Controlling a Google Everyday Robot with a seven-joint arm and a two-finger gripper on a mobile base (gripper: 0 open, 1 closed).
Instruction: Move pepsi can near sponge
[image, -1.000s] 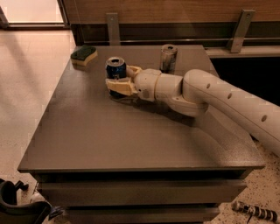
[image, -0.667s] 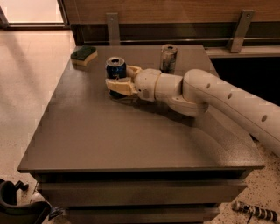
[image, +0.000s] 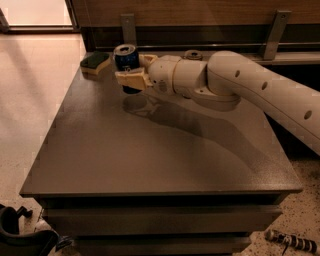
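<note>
My cream two-finger gripper (image: 133, 70) sits over the far left part of the table, its fingers (image: 132, 79) closed on the short dark-blue pepsi can with a silver top (image: 125, 55). One finger crosses the can's near side and the other lies behind it. The can stands upright in the grip and hangs well clear of the surface, with a dark shadow on the tabletop right under it. I can make out pale marks on the can's side, but no lettering I can read.

Just left of the can, near but not touching, lies the small sponge with a yellow body and dark green top layer (image: 95, 61), at the table's far left corner. Behind my white, hole-dotted arm (image: 260, 92) I see only the top of a second, silver can (image: 192, 53) at the far edge; the arm hides the rest.

The square grey-brown table (image: 150, 165) stands against a wooden wall panel with metal brackets (image: 275, 30). Pale tiled floor (image: 30, 100) lies to the left.
</note>
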